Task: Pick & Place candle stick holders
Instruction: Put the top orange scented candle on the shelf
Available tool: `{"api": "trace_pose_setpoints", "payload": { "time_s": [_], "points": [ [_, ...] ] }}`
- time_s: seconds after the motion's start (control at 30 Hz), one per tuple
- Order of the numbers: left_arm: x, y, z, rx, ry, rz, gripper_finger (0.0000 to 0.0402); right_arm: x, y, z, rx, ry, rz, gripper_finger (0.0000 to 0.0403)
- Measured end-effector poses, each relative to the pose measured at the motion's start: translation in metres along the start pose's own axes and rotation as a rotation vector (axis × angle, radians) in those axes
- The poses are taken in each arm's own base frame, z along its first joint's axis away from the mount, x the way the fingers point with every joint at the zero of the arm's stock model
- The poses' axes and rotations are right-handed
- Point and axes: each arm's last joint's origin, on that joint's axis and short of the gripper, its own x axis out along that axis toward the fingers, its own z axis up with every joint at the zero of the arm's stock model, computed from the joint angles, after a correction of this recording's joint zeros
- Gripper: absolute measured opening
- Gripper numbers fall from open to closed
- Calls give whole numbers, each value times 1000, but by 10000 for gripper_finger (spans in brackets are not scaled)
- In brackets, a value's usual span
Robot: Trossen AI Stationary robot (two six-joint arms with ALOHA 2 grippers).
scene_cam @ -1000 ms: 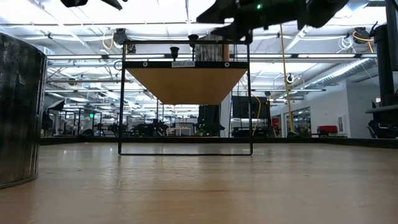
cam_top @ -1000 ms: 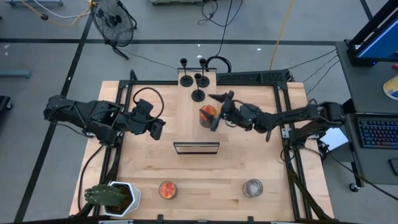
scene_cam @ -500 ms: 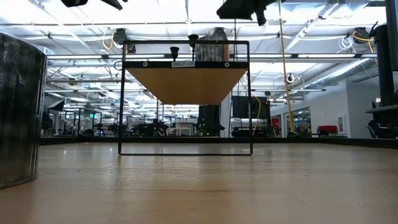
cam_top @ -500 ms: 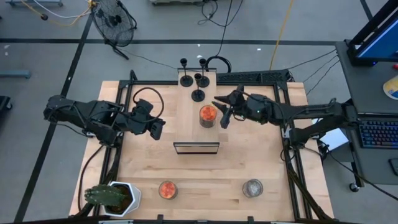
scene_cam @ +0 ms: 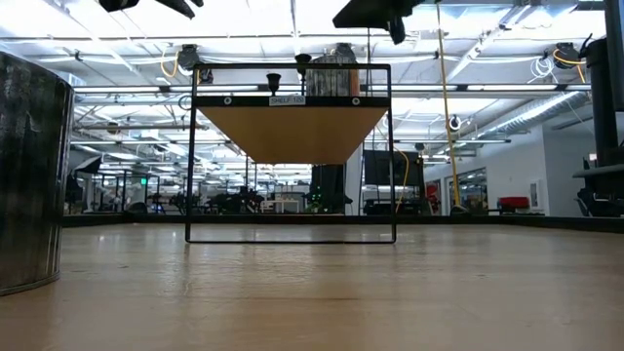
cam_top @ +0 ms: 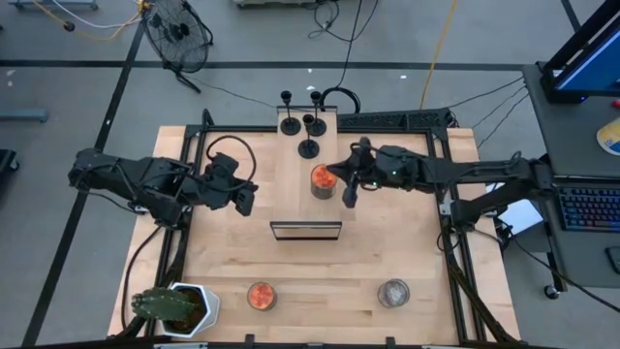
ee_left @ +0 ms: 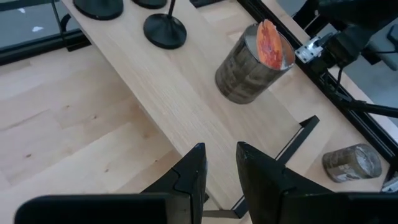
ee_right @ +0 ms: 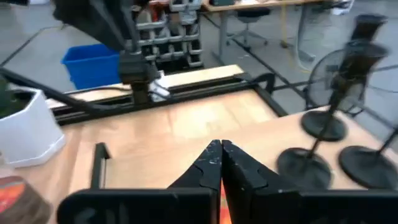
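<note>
Several black candle stick holders [cam_top: 308, 147] stand on their disc bases at the far end of a raised wooden shelf [cam_top: 291, 194]. In the right wrist view they appear as discs with thin stems [ee_right: 320, 127]. My right gripper [cam_top: 349, 190] hovers above the shelf, just right of a jar with orange wax [cam_top: 323, 181]. Its fingers [ee_right: 221, 163] are shut on nothing. My left gripper [cam_top: 244, 200] waits left of the shelf, its fingers a little apart [ee_left: 219, 177] with nothing between them.
A white planter with a cactus [cam_top: 179, 305] stands at the near left corner. Another orange jar [cam_top: 261, 295] and a grey jar [cam_top: 393, 292] stand near the front edge. The shelf's black frame [scene_cam: 292, 146] rises mid-table, and a dark cylinder [scene_cam: 29, 171] looms at the low view's left.
My right gripper has shut from wide open. It has drawn back from the orange-wax jar toward the table's right and risen. The jar stays where it was on the shelf.
</note>
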Motion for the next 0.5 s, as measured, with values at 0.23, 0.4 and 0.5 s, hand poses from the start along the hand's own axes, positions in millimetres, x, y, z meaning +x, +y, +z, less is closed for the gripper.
{"api": "trace_pose_setpoints", "payload": {
  "time_s": [0.23, 0.4, 0.5],
  "points": [
    [6, -3, -2, -9, 5, 17, 93, 15, -5, -12, -8, 73, -19, 1],
    [7, -4, -2, -11, 7, 15, 93, 24, -10, -18, -3, 111, 5, 0],
    [9, -5, -3, -8, 11, 20, 93, 30, -13, -24, 1, 147, -8, 0]
  ]
}}
